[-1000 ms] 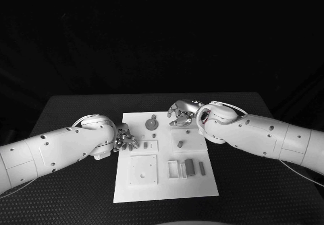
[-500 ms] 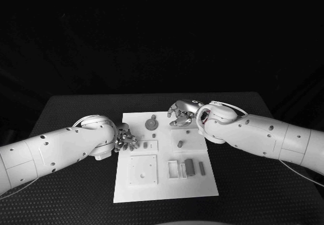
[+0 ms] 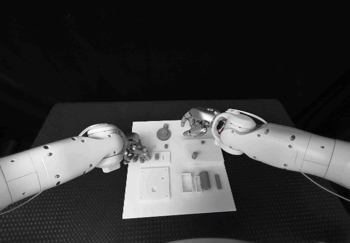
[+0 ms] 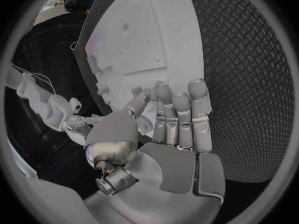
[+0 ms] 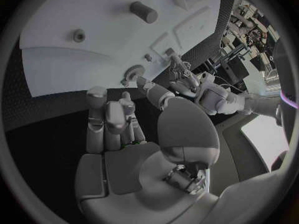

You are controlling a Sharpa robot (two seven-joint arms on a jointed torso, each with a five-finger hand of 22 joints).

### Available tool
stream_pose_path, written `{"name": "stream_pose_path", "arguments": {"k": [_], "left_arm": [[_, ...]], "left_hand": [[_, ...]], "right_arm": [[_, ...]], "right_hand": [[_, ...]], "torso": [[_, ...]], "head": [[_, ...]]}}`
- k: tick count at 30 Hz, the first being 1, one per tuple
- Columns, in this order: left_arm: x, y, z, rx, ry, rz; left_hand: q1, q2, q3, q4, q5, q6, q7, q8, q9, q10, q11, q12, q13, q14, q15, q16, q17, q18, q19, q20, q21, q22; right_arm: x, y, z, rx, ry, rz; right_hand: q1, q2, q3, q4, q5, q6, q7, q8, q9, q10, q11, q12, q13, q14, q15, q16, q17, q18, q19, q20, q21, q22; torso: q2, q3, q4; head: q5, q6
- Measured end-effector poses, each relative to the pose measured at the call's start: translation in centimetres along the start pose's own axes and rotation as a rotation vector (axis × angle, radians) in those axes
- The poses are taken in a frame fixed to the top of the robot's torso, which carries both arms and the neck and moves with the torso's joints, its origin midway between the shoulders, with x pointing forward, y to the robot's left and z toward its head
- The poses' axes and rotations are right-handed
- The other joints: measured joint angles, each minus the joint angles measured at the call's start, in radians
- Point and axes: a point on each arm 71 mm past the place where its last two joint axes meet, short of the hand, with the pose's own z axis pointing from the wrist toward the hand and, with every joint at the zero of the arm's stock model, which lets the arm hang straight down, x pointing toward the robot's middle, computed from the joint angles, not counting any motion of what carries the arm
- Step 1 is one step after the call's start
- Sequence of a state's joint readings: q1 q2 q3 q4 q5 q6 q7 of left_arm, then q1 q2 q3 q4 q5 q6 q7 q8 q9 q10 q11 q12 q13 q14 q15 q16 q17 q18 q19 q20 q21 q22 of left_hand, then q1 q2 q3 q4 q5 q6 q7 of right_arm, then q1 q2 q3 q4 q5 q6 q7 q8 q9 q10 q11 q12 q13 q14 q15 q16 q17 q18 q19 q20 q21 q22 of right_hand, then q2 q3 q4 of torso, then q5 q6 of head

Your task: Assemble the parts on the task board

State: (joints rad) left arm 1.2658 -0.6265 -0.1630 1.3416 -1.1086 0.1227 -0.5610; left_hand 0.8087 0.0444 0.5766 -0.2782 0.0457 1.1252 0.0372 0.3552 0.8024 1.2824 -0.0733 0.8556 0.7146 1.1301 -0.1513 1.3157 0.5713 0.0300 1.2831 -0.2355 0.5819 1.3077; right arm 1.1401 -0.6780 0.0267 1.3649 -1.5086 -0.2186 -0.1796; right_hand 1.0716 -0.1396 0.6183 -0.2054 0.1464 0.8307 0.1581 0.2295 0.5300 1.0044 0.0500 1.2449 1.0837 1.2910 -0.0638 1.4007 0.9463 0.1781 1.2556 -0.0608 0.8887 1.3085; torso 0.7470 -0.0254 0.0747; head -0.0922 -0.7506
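The white task board [image 3: 178,202] lies in the middle of the black table. On it are a grey gear [image 3: 164,133], a short peg [image 3: 194,155], a small block [image 3: 158,157] and two upright blocks [image 3: 205,179] beside white slots. My left hand [image 3: 135,150] hovers at the board's left edge, fingers straight and close together [image 4: 181,117], with a small part between thumb and index finger. My right hand [image 3: 196,122] hangs over the board's far right corner, fingers loosely bent [image 5: 112,122], holding nothing. The right wrist view shows the peg [image 5: 143,12] and the gear [image 5: 132,74].
A raised square plate [image 3: 155,183] with small holes sits on the board's near left. The black table [image 3: 80,116] extends on both sides of the board. Both white forearms lie low over the table beside the board.
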Motion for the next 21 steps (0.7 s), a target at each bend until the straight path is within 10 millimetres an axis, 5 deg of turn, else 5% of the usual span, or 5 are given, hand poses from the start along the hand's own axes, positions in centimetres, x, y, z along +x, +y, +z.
{"name": "stream_pose_path", "arguments": {"k": [21], "left_arm": [[0.04,0.03,0.02,0.007,0.017,0.0]], "left_hand": [[0.007,-0.002,0.0,0.0,-0.004,-0.004,-0.004,0.004,0.013,0.0,0.0,0.004,0.002,-0.003,0.003,0.004,0.003,0.0,-0.002,0.002,0.008,0.0]], "right_arm": [[0.18,-0.02,0.01,0.001,0.005,0.001]], "right_hand": [[0.0,0.0,0.0,0.0,0.0,-0.001,0.003,-0.003,0.0,0.0,0.0,0.0,-0.001,0.0,0.0,0.0,-0.002,0.0,-0.001,0.002,0.0,0.0]], "torso": [[0.0,-0.0011,0.0008]], "head": [[-0.001,0.001]]}}
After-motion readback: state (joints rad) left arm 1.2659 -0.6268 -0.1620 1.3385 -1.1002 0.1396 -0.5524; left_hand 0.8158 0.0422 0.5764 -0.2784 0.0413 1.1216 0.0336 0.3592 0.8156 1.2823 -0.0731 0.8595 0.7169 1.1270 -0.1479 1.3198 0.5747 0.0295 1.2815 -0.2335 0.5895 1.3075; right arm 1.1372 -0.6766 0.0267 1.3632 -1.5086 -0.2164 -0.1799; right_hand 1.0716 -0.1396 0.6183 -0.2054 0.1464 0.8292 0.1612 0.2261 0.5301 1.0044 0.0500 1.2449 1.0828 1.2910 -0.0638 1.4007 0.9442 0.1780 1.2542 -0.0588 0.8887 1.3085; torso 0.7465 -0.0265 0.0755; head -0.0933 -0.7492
